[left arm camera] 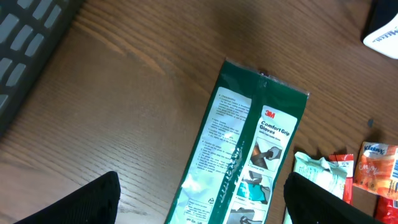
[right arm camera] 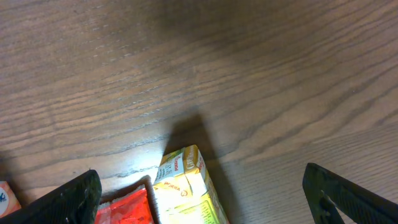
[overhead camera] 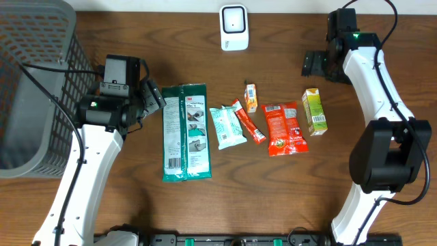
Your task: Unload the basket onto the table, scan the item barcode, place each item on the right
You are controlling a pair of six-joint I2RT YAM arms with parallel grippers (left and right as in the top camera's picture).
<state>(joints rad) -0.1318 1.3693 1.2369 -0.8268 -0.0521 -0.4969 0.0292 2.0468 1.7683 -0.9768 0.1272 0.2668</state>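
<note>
A green 3M glove package [overhead camera: 186, 131] lies flat left of centre, printed side up. My left gripper [overhead camera: 153, 102] hovers open by its upper left corner. In the left wrist view the package [left arm camera: 249, 162] runs between the spread fingers [left arm camera: 87, 205] without touching them, and my left gripper [left arm camera: 202, 208] holds nothing. The white scanner [overhead camera: 233, 27] stands at the far edge; its corner [left arm camera: 382, 37] shows top right. My right gripper [overhead camera: 317, 65] hangs open beyond the yellow-green carton [overhead camera: 314, 111]. In the right wrist view the carton's top [right arm camera: 186, 186] appears between the wide jaws of my right gripper [right arm camera: 205, 202], untouched.
A grey mesh basket [overhead camera: 34, 82] fills the far left. In a row right of the package lie a teal tissue pack [overhead camera: 227, 127], a red stick pack [overhead camera: 249, 123], a small orange box [overhead camera: 251, 98] and a red pouch [overhead camera: 283, 128].
</note>
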